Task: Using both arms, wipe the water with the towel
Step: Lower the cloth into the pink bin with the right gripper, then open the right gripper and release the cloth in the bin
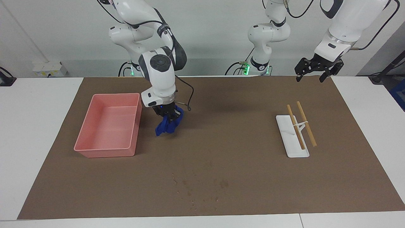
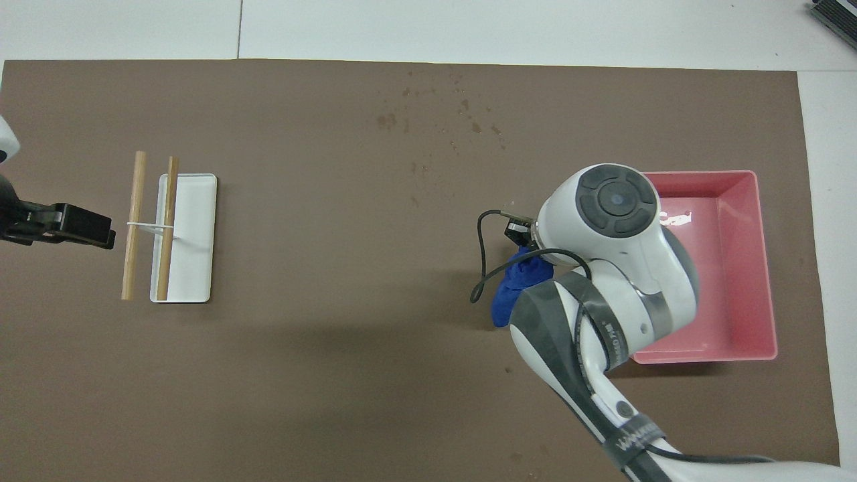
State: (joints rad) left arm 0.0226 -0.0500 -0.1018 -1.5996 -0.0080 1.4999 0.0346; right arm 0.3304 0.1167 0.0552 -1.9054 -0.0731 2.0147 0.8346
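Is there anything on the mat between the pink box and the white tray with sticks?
Only the blue towel, hanging from the right pincer beside the pink box. The facing view shows bare mat up to the white tray.

This is a robotics lab. Two glossy white arms, the right arm (image 1: 158, 68) and the left arm (image 1: 337, 30), stand on bases at one edge of a plain white table (image 1: 34, 126), with green status lights glowing at their feet and black cables trailing along them. A brown mat (image 1: 221, 164) covers the work area like a test surface, laid with a few staged props: a pink tray (image 1: 83, 147) and a white holder (image 1: 292, 151) with wooden sticks (image 1: 311, 136). The bare pale wall (with a socket strip (image 1: 49, 69) against it) and the fixed cameras looking down suit a recording setup, not a home.
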